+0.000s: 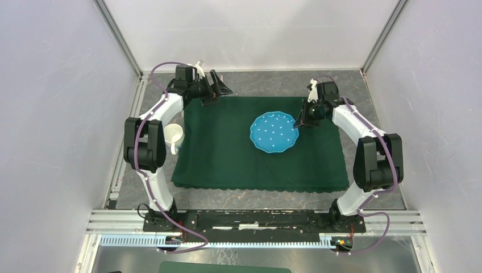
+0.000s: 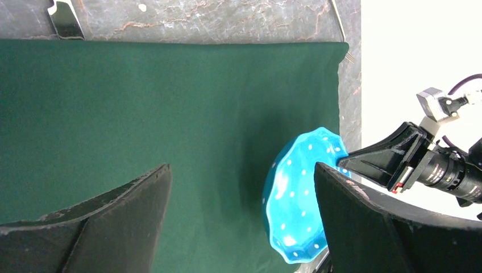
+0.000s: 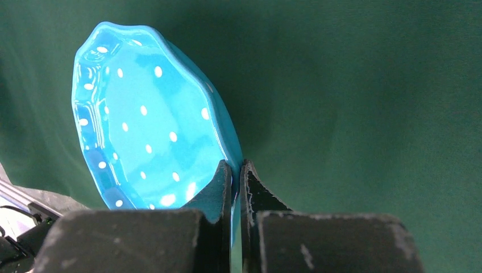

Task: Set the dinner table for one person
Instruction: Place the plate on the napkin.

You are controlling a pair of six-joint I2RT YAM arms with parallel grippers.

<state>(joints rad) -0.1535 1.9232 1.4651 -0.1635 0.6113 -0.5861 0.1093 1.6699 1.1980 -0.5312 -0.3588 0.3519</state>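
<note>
- Turquoise white-dotted scalloped ceramic plate (image 1: pixel 274 132) is over the dark green scallop-edged cloth (image 1: pixel 227 159), right of centre. The wrist views show it tilted, with one rim raised.
- Right fingers (image 3: pixel 227 176) are pinched narrow on the raised rim, holding the plate.
- Left fingers (image 1: pixel 216 88) are spread wide and hold nothing, at the cloth's far left corner.
- Dark-grey stone-look desk (image 1: pixel 261 77) lies under the cloth, with bare strips showing around it. A white mug (image 1: pixel 174 135) stands on it beside the cloth's left edge.
- Step in hand, as judged: placing the plate. It would go best by lowering the rim until the plate lies flat, then opening slowly and drawing straight back, so the glazed rim neither slips nor drags the cloth.
</note>
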